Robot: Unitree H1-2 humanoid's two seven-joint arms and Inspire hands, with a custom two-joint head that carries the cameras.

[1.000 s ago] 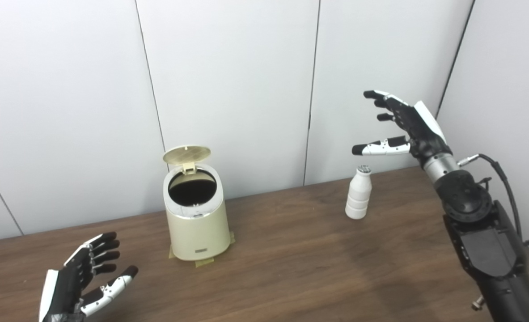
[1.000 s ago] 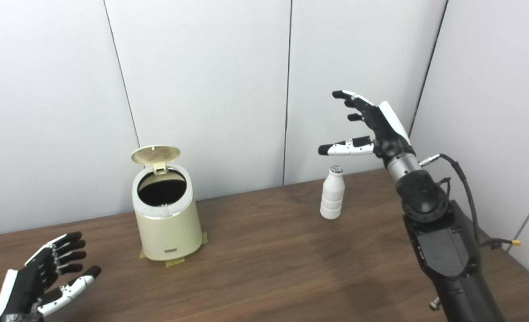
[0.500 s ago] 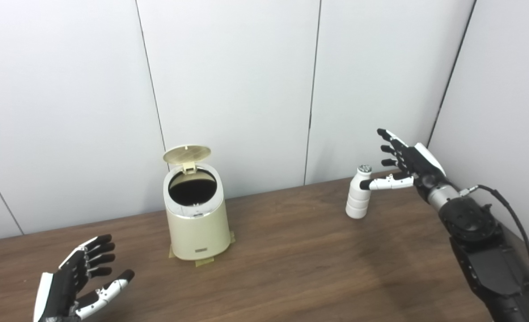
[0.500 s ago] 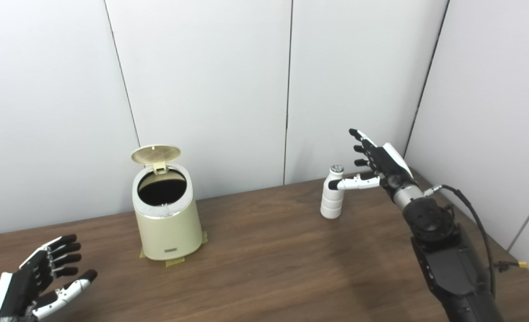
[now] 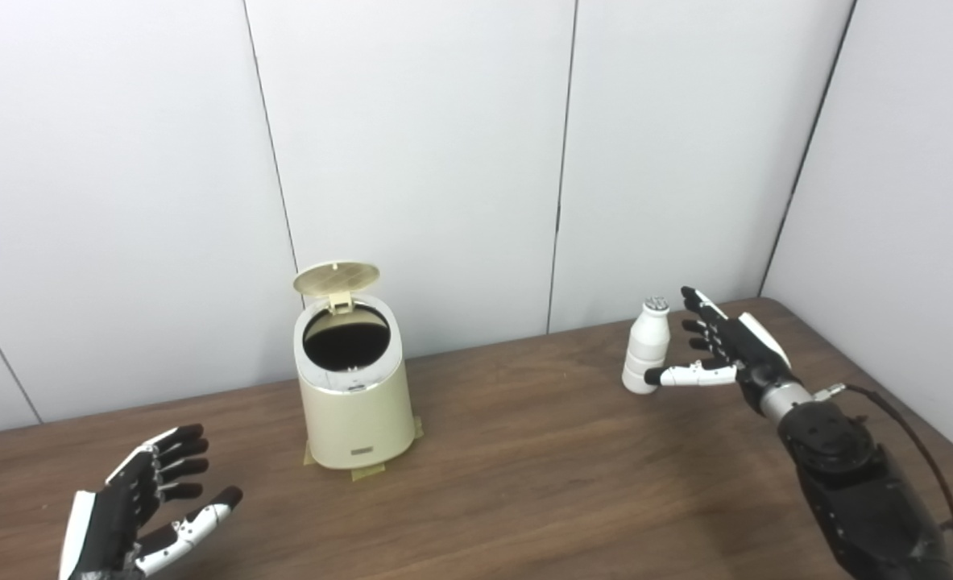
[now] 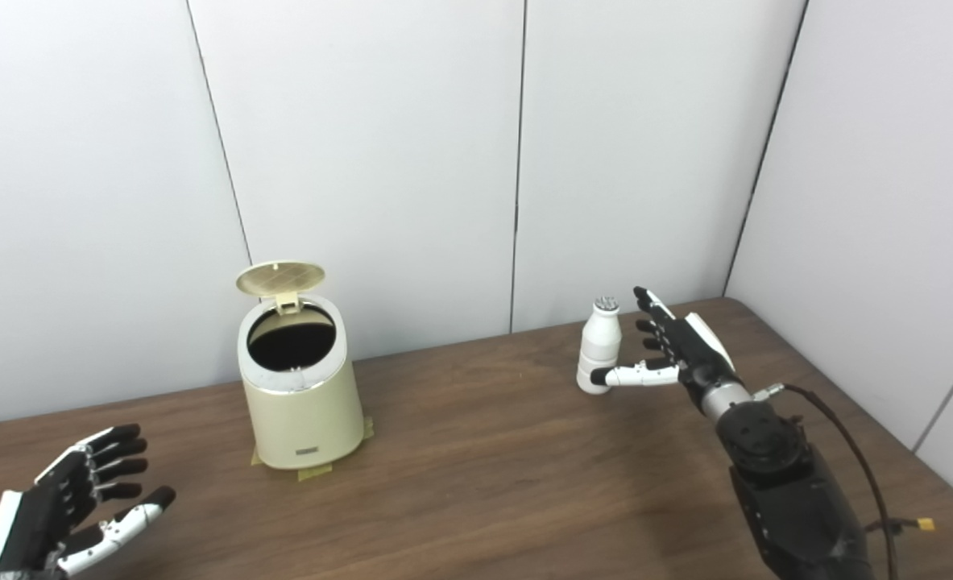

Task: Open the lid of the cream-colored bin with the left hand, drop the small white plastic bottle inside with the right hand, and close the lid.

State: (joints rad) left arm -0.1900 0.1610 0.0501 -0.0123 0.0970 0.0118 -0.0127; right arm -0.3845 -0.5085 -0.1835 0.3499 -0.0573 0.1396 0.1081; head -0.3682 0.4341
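Lid point(image 5: 337, 278) was already up on the cream bin point(image 5: 355, 399), center-left. The right hand point(image 5: 722, 354) sat just beside the white bottle point(image 5: 646, 349) at mid-right, fingers spread, gripping nothing. The left hand point(image 5: 134, 511) idled released, lower left. Next I'd say: close around the bottle.

Dark brown wood-grain table point(image 5: 524, 475) spans the foreground. Behind it stand plain white wall panels point(image 5: 412, 145) divided by thin dark vertical seams; another white panel wall point(image 6: 887, 201) meets them at right. Lighting even.
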